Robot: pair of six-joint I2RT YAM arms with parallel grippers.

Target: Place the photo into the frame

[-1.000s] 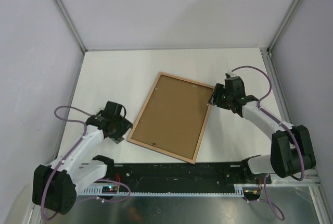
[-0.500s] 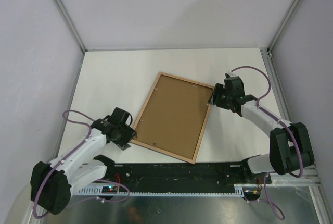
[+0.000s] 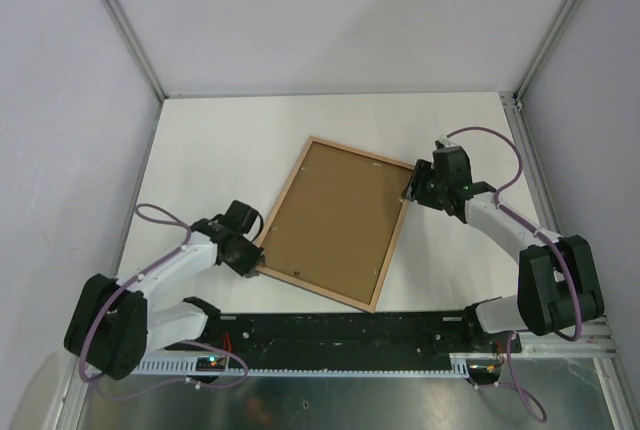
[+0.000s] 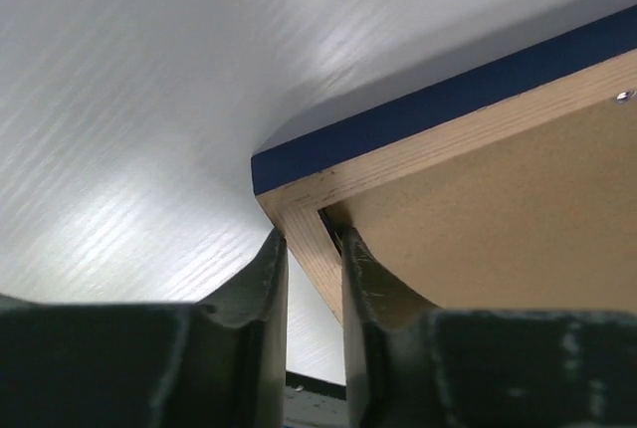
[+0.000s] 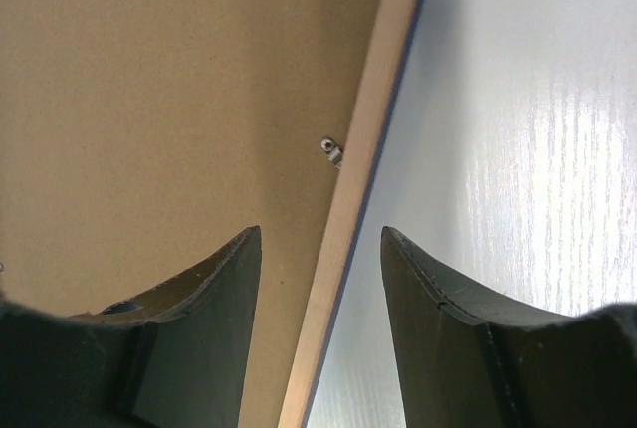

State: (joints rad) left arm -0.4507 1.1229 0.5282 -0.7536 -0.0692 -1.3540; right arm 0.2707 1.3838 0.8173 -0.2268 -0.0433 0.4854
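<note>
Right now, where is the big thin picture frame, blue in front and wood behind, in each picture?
Top external: the thin rectangular wooden-backed picture frame lies face down, tilted, in the middle.
Left wrist: its navy-edged corner sits at centre, the rest running off to the right.
Right wrist: its wooden rail runs diagonally through the middle.
Shared landmark: the brown backing board inside it.

A white table (image 3: 200, 150) is shown from above, enclosed by pale walls (image 3: 330, 20) that are joined at the far corners by aluminium posts (image 3: 122, 25). A brown cardboard backing board (image 3: 330, 220) is laid flat near the table's middle, its far end turned slightly to the right. A small metal clip (image 5: 331, 150) is seen at the board's edge. A black rail (image 3: 340, 335) is mounted along the near edge.
</note>
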